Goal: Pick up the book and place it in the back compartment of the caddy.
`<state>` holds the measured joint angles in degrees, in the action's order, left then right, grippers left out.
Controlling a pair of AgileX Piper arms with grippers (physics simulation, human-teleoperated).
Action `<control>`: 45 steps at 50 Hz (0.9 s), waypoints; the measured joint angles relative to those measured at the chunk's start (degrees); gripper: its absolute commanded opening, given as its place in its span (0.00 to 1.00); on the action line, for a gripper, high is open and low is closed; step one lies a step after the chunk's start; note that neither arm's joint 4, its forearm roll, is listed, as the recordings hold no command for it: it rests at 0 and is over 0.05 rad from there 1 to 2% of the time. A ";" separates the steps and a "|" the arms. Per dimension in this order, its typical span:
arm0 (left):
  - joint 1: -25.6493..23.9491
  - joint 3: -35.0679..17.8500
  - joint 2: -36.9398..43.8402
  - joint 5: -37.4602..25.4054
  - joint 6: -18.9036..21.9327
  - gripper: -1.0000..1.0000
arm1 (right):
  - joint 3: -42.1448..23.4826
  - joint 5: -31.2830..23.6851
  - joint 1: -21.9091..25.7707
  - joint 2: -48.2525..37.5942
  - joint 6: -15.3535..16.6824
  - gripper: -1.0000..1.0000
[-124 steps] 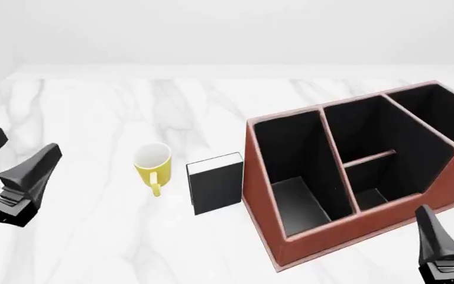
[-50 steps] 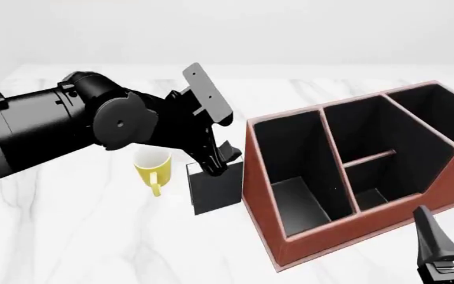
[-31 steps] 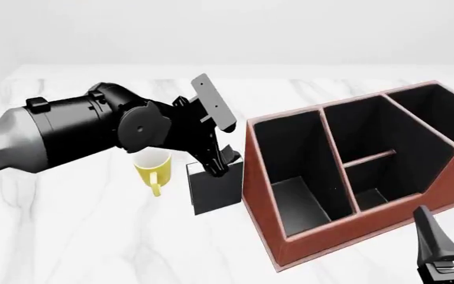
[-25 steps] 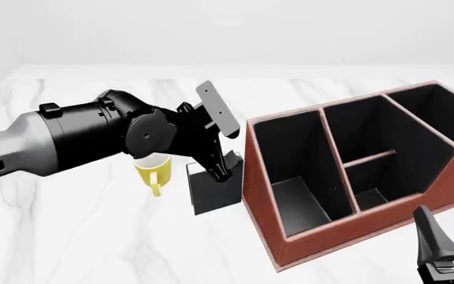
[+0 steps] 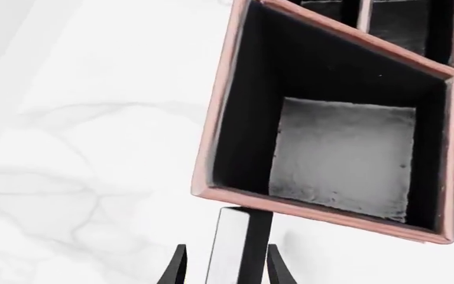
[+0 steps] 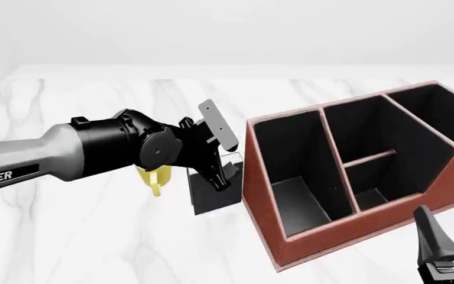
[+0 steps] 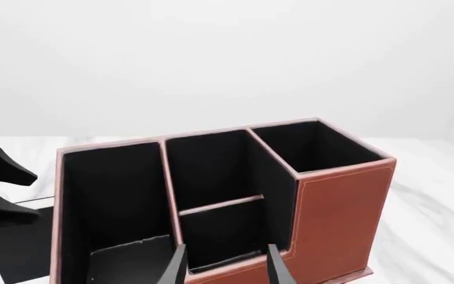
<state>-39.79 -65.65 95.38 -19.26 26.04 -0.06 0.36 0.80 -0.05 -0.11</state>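
The black book (image 6: 213, 193) stands on the table just left of the reddish-brown caddy (image 6: 345, 228). My left gripper (image 6: 224, 171) is open and straddles the book's top edge. In the left wrist view the fingers (image 5: 178, 267) flank the book (image 5: 241, 242), with a gap on the white page side. The back compartment (image 6: 366, 189) is the small middle cell behind the caddy's low wall; it also shows in the right wrist view (image 7: 220, 234). My right gripper (image 6: 450, 223) is open and empty, in front of the caddy's near right corner.
A yellow mug (image 6: 154, 178) stands left of the book, mostly hidden behind my left arm. The caddy's long left cell (image 5: 341, 154) lies just beyond the book. Its tall right cell (image 7: 314, 148) is at the far right.
My left arm has swung in from the left and come down over the book, its fingers now lower around the top edge. The right arm, book and caddy have not moved.
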 measured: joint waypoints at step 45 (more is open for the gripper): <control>-0.30 1.88 7.44 8.38 -4.67 0.00 | 0.00 -0.20 -0.06 -0.07 -0.54 1.00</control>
<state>-40.08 -63.77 102.82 -10.89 21.38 -0.07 0.16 0.74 -0.11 -0.65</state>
